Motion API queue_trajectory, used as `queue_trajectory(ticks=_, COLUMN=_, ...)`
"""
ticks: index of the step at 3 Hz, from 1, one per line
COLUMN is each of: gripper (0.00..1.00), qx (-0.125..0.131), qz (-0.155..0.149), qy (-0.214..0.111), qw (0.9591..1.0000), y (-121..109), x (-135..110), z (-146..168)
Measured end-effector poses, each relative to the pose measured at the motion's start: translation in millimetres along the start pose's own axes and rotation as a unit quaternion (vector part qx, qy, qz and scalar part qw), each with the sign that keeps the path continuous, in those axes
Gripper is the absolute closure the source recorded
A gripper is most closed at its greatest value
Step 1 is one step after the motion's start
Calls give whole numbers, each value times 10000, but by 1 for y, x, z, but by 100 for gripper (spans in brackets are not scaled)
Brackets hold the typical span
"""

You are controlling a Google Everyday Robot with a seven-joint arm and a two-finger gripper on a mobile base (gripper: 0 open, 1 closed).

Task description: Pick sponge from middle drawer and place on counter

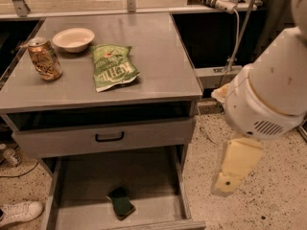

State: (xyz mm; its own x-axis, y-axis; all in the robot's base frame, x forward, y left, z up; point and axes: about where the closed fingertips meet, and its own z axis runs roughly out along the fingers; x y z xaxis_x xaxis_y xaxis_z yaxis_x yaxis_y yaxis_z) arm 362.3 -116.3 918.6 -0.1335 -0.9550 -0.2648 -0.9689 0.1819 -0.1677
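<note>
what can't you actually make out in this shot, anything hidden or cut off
- Cream tool, camera view, hanging right of the open grey metal middle drawer: its tip faces away, form unclear.
- Drawer's front: cut off by the bottom edge.
- Dark slot under the flat grey counter: contents lost in shadow.
- Small green-and-yellow sponge on the drawer floor: underside hidden.

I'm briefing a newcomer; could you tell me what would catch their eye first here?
The big white arm fills the right side, its tool hanging above the floor, right of the open drawer. A sponge lies in that drawer near its front; a green chip bag, a can and a bowl sit on the counter.
</note>
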Motion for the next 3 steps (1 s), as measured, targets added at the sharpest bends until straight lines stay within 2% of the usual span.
queue_trajectory(ticks=1, gripper=0, qx=-100, qz=-13, qy=-96, qw=9999, y=12, x=-21, z=56)
queue_trajectory(ticks=2, gripper=0, qx=-383, qz=-3, qy=-126, qw=9992, y=24, x=-37, z=126)
queue_trajectory(ticks=3, gripper=0, qx=-384, qz=-1, qy=-127, qw=9992, y=24, x=-37, z=127)
